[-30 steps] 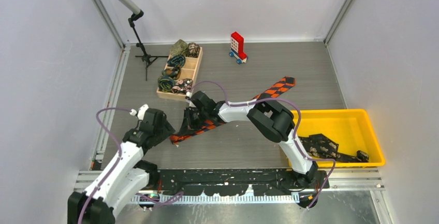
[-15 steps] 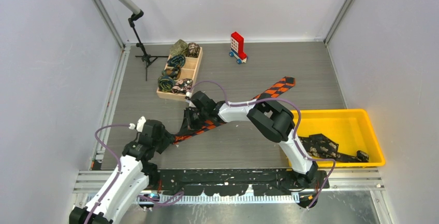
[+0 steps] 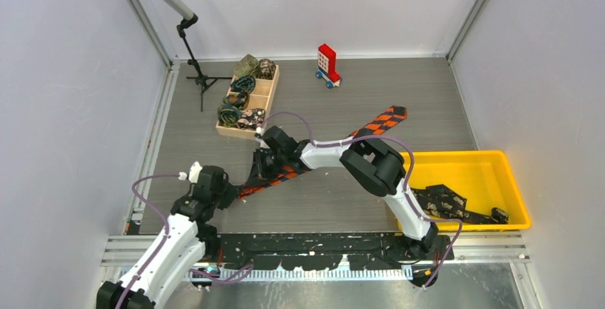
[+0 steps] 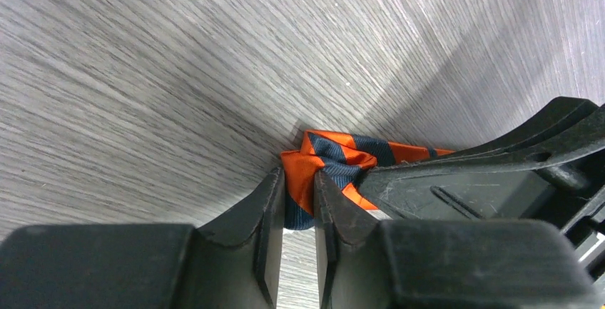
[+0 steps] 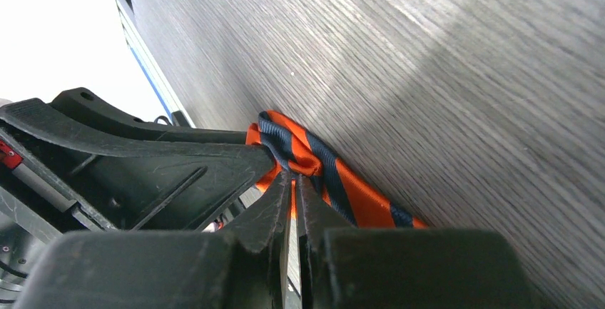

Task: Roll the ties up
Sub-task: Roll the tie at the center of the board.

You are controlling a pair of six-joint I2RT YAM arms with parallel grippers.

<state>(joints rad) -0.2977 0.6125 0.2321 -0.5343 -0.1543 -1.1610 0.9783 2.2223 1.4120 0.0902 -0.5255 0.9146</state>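
The left claw (image 4: 298, 180) is nearly closed. Its two black fingers pinch a bunched end of the checked tie (image 4: 335, 163), and orange and dark fabric fills the narrow gap between the tips. The right claw (image 5: 292, 180) is squeezed almost shut too, with a fold of the same tie caught at its tips and humped up over them.

From above, the left claw grips the tie's near, lower-left end, low against the tabletop (image 3: 342, 95). The right claw grips a little farther along the strip. From there the tie lies flat and stretches diagonally toward the far right. The right arm crosses over its middle, and its broad end rests apart from everything else.

Farther out, a wooden tray (image 3: 265, 96) at the far left holds rolled ties (image 3: 230, 114) in its compartments. A red-and-white toy block (image 3: 327, 61) on blue wheels stands near the back wall. A yellow bin (image 3: 464, 155) at the right edge holds dark ties (image 3: 442, 202) with pale specks, lying loose.
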